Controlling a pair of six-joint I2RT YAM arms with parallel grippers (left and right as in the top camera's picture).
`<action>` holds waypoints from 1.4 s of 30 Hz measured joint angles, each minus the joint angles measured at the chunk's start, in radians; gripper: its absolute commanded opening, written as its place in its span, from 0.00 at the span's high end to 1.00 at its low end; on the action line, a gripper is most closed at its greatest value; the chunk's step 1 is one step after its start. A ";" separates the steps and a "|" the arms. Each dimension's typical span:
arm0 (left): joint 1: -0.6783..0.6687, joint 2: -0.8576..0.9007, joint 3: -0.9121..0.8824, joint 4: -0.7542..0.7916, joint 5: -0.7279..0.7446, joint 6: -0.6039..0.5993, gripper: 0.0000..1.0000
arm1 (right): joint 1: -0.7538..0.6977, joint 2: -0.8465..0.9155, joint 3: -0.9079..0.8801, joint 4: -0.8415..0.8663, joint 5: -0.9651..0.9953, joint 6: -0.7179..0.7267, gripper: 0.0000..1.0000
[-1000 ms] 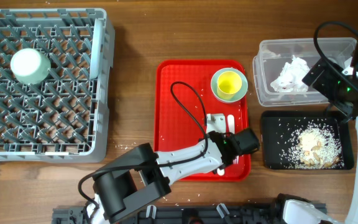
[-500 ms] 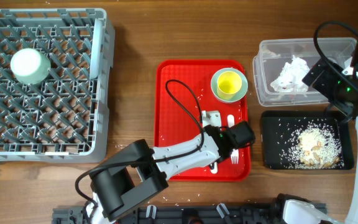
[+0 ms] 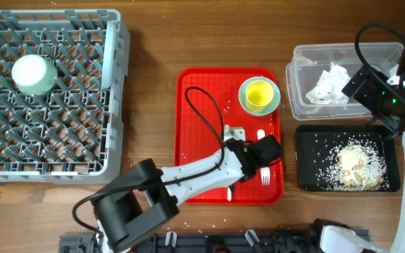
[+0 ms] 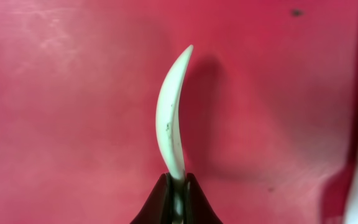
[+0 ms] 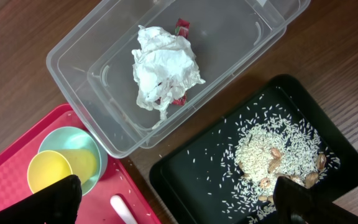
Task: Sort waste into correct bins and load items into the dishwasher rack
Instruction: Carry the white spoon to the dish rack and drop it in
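My left gripper (image 4: 178, 186) is shut on a white plastic utensil (image 4: 171, 112), seemingly the spoon seen edge-on, held just above the red serving tray (image 3: 202, 112). In the overhead view the gripper (image 3: 247, 171) is over the tray's lower right, and the utensil's end (image 3: 228, 191) sticks out below the arm. The white fork (image 3: 264, 176) lies beside it. The yellow cup (image 3: 259, 95) stands on a blue-green saucer (image 3: 275, 102). My right gripper (image 5: 185, 205) is open and empty above the bins. The clear tub (image 3: 297, 77) holds tissue (image 5: 163, 65) and a red wrapper (image 5: 183, 26). The black tray (image 3: 304, 158) holds rice and scraps (image 3: 357, 165).
The grey dishwasher rack (image 3: 114, 84) fills the left side, with one blue-green bowl (image 3: 34, 74) upside down in it. Loose rice grains lie on the red tray and on the wood near its lower edge. My right arm (image 3: 389, 98) hangs over the tub's right end.
My left gripper has moved left and a little away from the front edge across the red tray, with the white utensil in it. The fork is now less covered. The right arm has not moved.
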 measured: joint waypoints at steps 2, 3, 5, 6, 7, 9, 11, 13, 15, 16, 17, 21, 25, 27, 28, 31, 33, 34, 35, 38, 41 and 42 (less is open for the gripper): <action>0.013 -0.023 -0.006 -0.026 0.007 0.026 0.96 | 0.000 0.000 0.000 0.000 0.000 0.000 0.00; 0.019 -0.038 -0.006 -0.034 0.008 0.043 0.96 | 0.000 0.000 0.000 0.000 0.000 0.000 0.00; 0.036 -0.081 -0.006 -0.063 0.011 0.089 0.96 | 0.000 0.000 0.000 0.000 0.000 0.000 0.00; 0.048 -0.110 -0.006 -0.080 0.011 0.116 0.96 | 0.000 0.000 0.000 0.000 0.000 0.000 0.00; 0.068 -0.147 -0.006 -0.110 0.010 0.148 0.96 | 0.000 0.000 0.000 0.000 0.000 0.000 0.00; 0.129 -0.229 -0.006 -0.189 0.010 0.224 0.96 | 0.000 0.000 0.000 0.000 0.000 0.000 0.00; 0.208 -0.315 -0.006 -0.251 0.004 0.319 0.96 | 0.000 0.000 0.000 0.000 0.000 0.000 0.00; 0.325 -0.438 -0.006 -0.299 -0.024 0.453 0.96 | 0.000 0.000 0.000 0.000 0.000 0.000 0.00; 0.410 -0.515 -0.009 -0.307 -0.047 0.533 0.96 | 0.000 0.000 0.000 0.000 0.000 0.000 0.00; 0.483 -0.568 -0.010 -0.300 -0.069 0.575 0.96 | 0.000 0.000 0.000 0.000 0.000 0.000 0.00; 0.535 -0.602 -0.010 -0.290 -0.080 0.604 0.96 | 0.000 0.000 0.000 0.000 0.000 0.000 0.00; 0.744 -0.697 -0.010 -0.225 -0.114 0.734 0.96 | 0.000 0.000 0.000 0.000 0.000 0.000 0.00; 0.916 -0.690 -0.010 -0.212 -0.101 0.938 0.96 | 0.000 0.000 0.000 0.000 0.000 0.000 0.00; 0.975 -0.671 -0.010 -0.212 -0.092 1.033 0.96 | 0.000 0.000 0.000 0.000 0.000 0.000 0.00; 0.995 -0.663 -0.010 -0.212 -0.090 1.058 0.96 | 0.000 0.000 0.000 0.000 0.000 0.000 0.00; 1.084 -0.628 -0.010 -0.212 -0.060 1.131 0.96 | 0.000 0.000 0.000 0.000 0.000 0.000 0.00; 1.155 -0.605 -0.010 -0.216 0.019 1.160 0.96 | 0.000 0.000 0.000 0.000 0.000 0.000 0.00; 1.171 -0.597 -0.010 -0.220 0.044 1.165 0.96 | 0.000 0.000 0.000 0.000 0.000 0.000 0.00; 1.182 -0.591 -0.010 -0.224 0.071 1.168 0.96 | 0.000 0.000 0.000 0.000 0.000 0.000 0.00; 1.220 -0.542 -0.010 -0.235 0.124 1.173 0.96 | 0.000 0.000 0.000 0.000 0.000 0.000 0.00; 1.228 -0.489 -0.010 -0.235 0.156 1.185 0.96 | 0.000 0.000 0.000 0.000 0.000 0.000 0.00; 1.228 -0.474 -0.010 -0.236 0.167 1.192 0.96 | 0.000 0.000 0.000 0.000 0.000 0.000 0.00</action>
